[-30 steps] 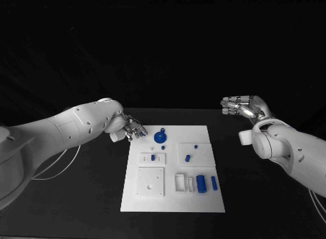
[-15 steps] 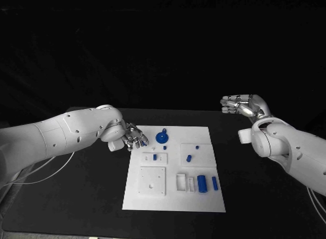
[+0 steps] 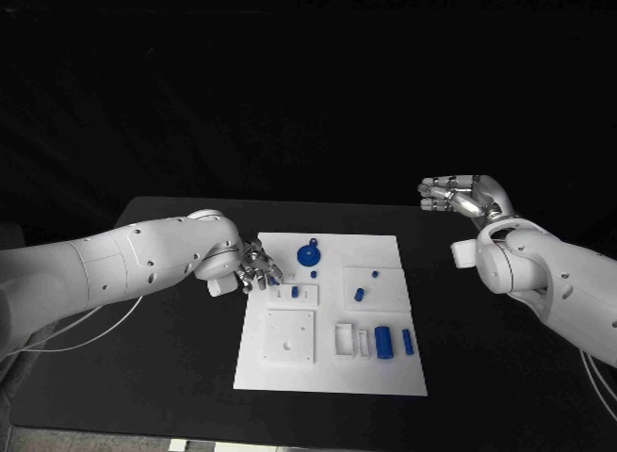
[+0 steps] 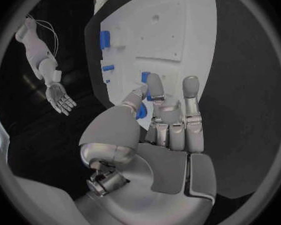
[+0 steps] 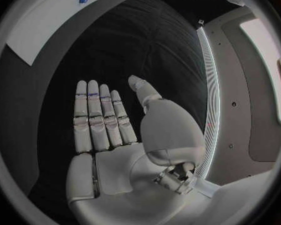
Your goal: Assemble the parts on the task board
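Observation:
The white task board (image 3: 329, 372) lies mid-table. On it are a round blue part (image 3: 308, 254), small blue parts (image 3: 295, 291) (image 3: 359, 295) and a blue cylinder (image 3: 383, 340). My left hand (image 3: 258, 268) hovers over the board's left edge near its far corner, fingers curled down, nothing plainly held. In the left wrist view that hand (image 4: 165, 120) reaches over the board (image 4: 184, 15), and a blue part (image 4: 145, 77) shows past its fingertips. My right hand (image 3: 458, 196) is raised beyond the board's far right corner, flat and holding nothing (image 5: 106, 115).
A square recessed plate (image 3: 288, 339) and a narrow white slot (image 3: 344, 341) sit on the board's near half. Black table (image 3: 145, 377) surrounds the board on all sides. The board's corner (image 5: 47, 25) shows far off in the right wrist view.
My left hand has come nearer along the board's left edge, a little higher over it. The right hand has stayed where it was. The view has shifted slightly.

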`<state>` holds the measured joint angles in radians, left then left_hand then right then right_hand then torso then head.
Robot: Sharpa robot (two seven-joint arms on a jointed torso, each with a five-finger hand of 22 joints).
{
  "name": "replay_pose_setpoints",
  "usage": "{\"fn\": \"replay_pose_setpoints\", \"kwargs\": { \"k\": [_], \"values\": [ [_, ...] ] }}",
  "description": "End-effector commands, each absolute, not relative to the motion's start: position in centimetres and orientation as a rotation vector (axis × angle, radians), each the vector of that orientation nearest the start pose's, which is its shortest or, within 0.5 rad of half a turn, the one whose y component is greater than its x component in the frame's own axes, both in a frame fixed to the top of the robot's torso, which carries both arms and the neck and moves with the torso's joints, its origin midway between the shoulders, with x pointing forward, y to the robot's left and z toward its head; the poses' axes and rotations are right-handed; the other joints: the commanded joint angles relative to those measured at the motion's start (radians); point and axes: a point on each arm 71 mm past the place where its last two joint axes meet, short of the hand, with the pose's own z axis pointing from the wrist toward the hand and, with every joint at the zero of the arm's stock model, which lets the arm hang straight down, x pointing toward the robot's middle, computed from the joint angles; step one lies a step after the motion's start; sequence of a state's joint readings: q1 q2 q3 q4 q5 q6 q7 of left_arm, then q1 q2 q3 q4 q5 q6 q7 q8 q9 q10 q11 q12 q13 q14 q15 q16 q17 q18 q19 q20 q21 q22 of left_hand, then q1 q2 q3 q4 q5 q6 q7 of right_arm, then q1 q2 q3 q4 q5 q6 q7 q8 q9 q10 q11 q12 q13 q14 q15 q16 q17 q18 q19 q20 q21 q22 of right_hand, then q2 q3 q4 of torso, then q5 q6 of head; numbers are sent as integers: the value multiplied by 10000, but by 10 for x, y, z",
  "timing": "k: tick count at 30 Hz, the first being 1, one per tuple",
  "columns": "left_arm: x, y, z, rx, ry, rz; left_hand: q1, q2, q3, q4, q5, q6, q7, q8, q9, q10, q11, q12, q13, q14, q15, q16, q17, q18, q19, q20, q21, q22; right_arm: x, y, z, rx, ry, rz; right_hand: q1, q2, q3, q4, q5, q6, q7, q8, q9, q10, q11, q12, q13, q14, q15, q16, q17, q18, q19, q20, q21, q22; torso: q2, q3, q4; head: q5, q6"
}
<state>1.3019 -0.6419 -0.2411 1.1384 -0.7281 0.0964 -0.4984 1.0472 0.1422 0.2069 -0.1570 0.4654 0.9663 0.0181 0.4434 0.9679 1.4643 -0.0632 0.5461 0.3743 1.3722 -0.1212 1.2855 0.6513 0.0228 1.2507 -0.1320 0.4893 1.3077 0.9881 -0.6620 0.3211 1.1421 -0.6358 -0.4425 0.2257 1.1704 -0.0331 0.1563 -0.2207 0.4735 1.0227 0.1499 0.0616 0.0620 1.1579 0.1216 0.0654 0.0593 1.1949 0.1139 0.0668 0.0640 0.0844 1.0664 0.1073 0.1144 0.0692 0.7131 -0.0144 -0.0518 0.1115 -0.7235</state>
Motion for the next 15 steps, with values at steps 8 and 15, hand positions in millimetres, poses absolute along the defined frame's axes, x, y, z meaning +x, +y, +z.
{"fn": "replay_pose_setpoints", "kwargs": {
  "k": [8, 15],
  "values": [
    [529, 230, -267, -4414, 23380, -3406, 25, 135, 322, -371, -2, 356, -295, -54, 29, 475, -70, 50, -12, 80, -11, 13, 0, 142, 36, 36, 76, 167, 552, -251, -199, 8500, 13225, 10968, -53, 52, -17, 6, 76, -72, 27, 0, -2, -75, -2, -58, -14, -117, -8, -49, -12, 72, -98, 22, -64, 2, 12, 2, -4, -68, -41],
    [528, 226, -272, -3860, 23379, -3232, 30, 144, 320, -366, -24, 352, -293, -57, 40, 472, -68, 48, -20, 78, -11, 2, -11, 142, 37, 36, 74, 165, 552, -251, -200, 8507, 13268, 10983, -58, 60, -13, 20, 65, -71, 26, 0, -2, -76, 0, -58, -14, -127, -4, -49, -12, 74, -104, 27, -68, 2, 8, -6, 5, -72, -79]
  ]
}}
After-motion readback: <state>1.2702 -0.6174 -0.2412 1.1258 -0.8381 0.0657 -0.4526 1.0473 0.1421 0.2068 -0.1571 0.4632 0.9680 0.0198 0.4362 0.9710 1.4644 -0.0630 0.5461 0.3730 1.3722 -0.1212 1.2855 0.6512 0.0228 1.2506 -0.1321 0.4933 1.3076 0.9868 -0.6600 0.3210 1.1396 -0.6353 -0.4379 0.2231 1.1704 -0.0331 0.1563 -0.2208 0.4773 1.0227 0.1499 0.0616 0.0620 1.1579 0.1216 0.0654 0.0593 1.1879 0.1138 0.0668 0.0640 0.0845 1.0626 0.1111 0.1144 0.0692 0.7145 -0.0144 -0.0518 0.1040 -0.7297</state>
